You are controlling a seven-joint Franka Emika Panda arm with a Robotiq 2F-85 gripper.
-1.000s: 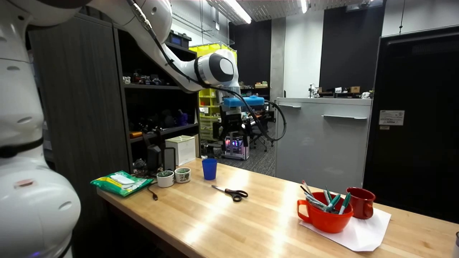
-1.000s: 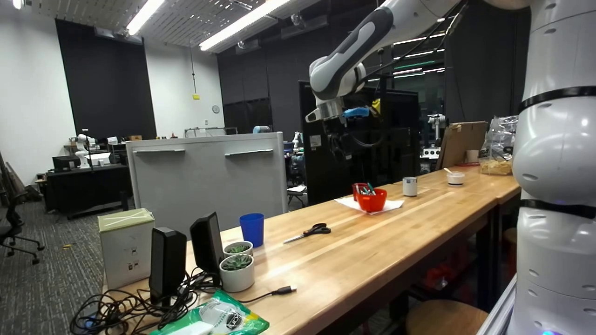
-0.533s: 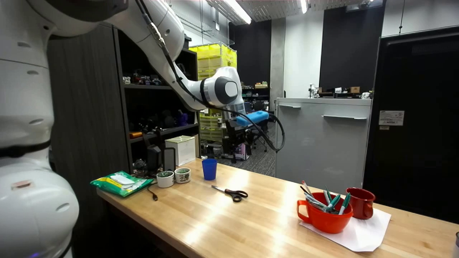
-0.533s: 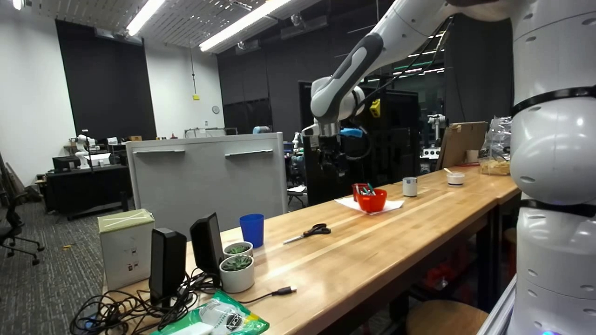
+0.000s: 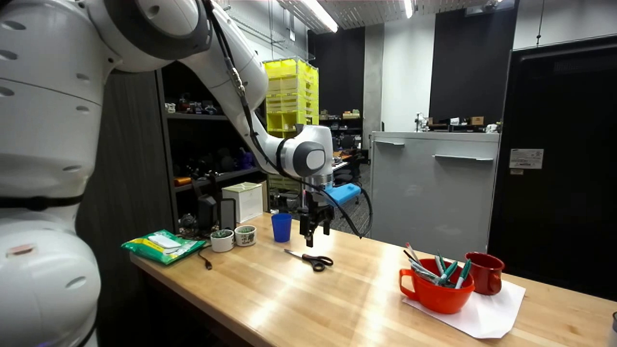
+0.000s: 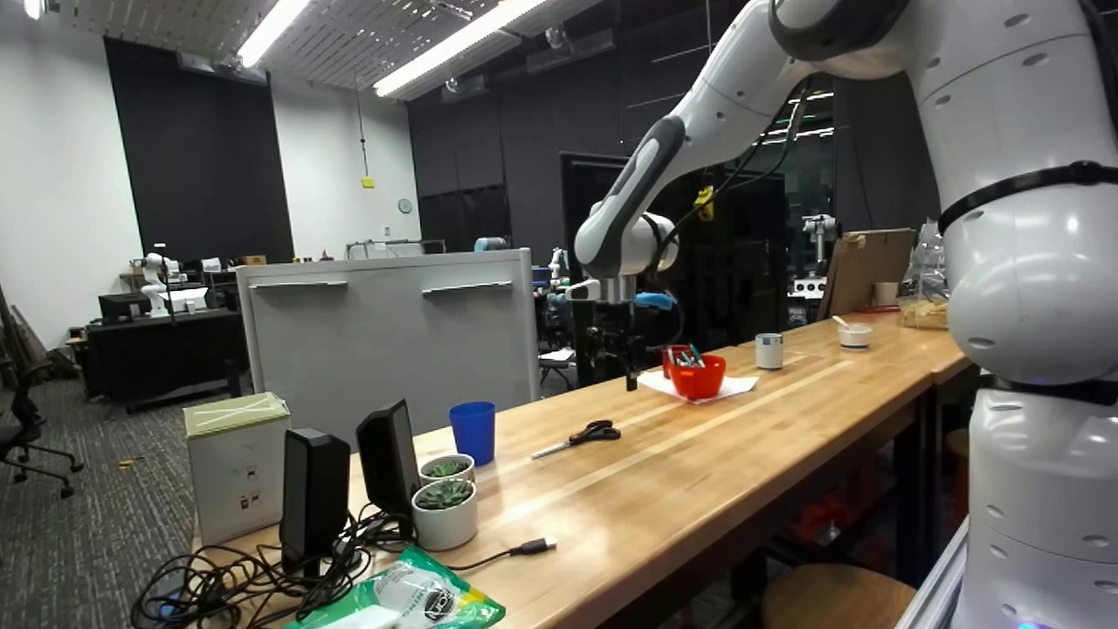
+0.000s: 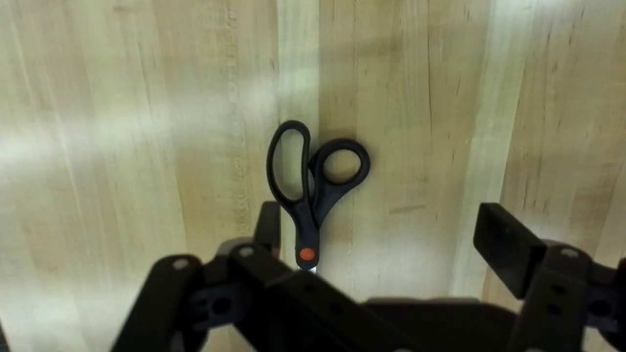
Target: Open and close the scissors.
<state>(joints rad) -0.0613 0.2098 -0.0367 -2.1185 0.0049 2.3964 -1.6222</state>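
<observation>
The scissors lie flat on the wooden table (image 5: 270, 289) in both exterior views (image 5: 311, 259) (image 6: 587, 433). In the wrist view the scissors (image 7: 307, 230) show black loop handles side by side and an orange pivot dot; the blades are mostly hidden behind my gripper. In the exterior views the blades look closed together. My gripper (image 7: 382, 227) is open and empty, its fingers wide apart. It points down above the table, over the scissors, not touching them. In the wrist view the scissors lie nearer the left finger. The gripper also shows in both exterior views (image 5: 318, 236) (image 6: 625, 371).
A blue cup (image 5: 281, 227) stands near the blade end. Two potted succulents (image 6: 445, 515), black speakers (image 6: 314, 498) and cables are beyond it. A red bowl (image 5: 441, 294) of pens and a dark red mug (image 5: 484, 272) stand on white paper (image 5: 491, 318).
The arm has come down and forward, bringing my gripper from high up to a short way above the scissors. The scissors and other objects have not moved.
</observation>
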